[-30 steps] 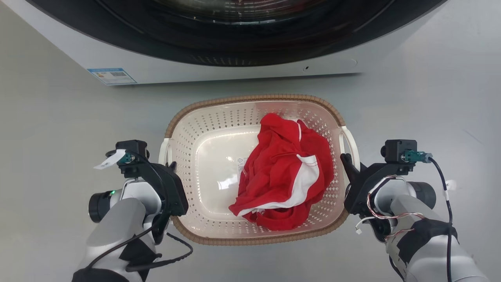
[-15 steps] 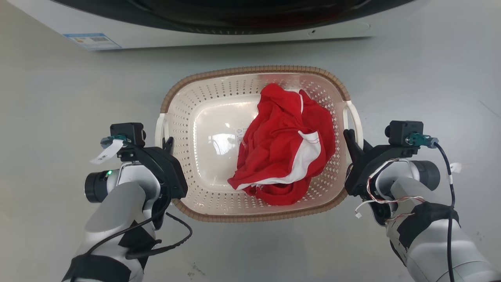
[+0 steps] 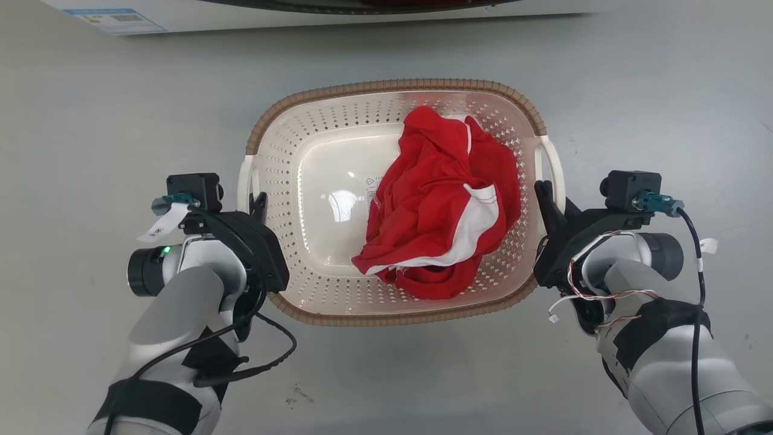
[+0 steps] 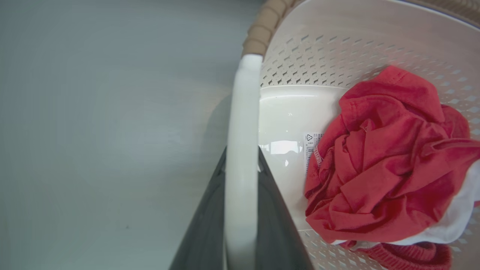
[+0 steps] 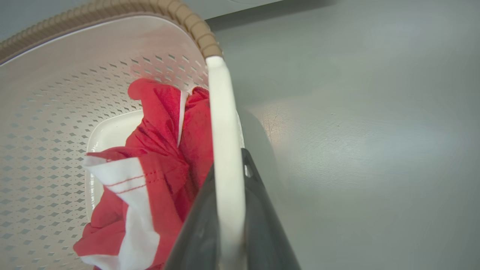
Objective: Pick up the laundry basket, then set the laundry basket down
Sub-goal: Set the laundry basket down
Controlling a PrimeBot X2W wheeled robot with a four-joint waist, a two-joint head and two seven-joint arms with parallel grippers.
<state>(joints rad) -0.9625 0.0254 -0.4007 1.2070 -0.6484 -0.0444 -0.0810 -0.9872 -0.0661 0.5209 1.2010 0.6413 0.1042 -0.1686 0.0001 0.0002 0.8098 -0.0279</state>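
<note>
Head view: left claw (image 3: 258, 204) and right claw (image 3: 542, 194) each clamp a white handle (image 3: 243, 179) of the laundry basket (image 3: 392, 84), open grey floor (image 3: 90, 121) all round its rim.

Hidden or cropped around the basket (image 3: 392, 84)
Beyond the basket, the washer (image 3: 543, 6) was cropped to a strip, its label (image 3: 115, 20) unreadable. A red garment (image 3: 441, 211) hid the basket's right floor; the print (image 3: 369, 190) beside it was too small to read. The handles (image 4: 242, 112) hid the inner finger faces of the left gripper (image 4: 242, 150) and right gripper (image 5: 228, 161).
</note>
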